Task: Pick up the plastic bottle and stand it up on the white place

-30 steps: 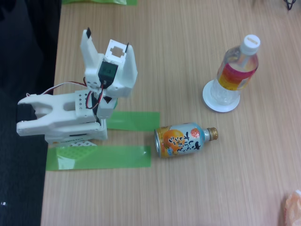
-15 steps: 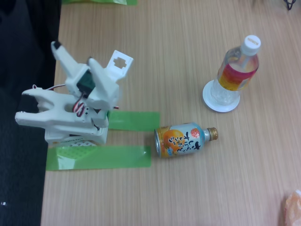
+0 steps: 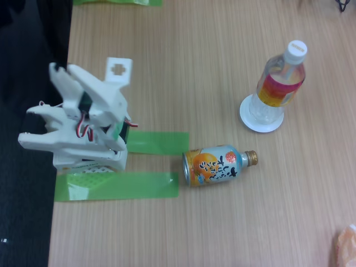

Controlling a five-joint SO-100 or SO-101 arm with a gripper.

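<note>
Arm folded further back toward the tabletop's [image 3: 183,50] left edge since the earlier frame; jaws [image 3: 86,69] empty and shut. Plastic bottle [image 3: 278,83] stands upright on the white place [image 3: 247,121], well apart from the arm. Orange bottle-can [image 3: 217,165] lies on its side nearby.

Plastic bottle [image 3: 280,79] upright on white place [image 3: 261,114], right side of wooden table [image 3: 222,39]. White cap on top; red-yellow-orange label band mid-body. Orange and light-blue bottle-can [image 3: 218,164] on its side near table centre, gold cap pointing right, well apart from disc. Arm folded at left table edge; gripper [image 3: 86,69] empty, fingers shut. Two green tape strips [image 3: 139,183] beside arm base.
</note>
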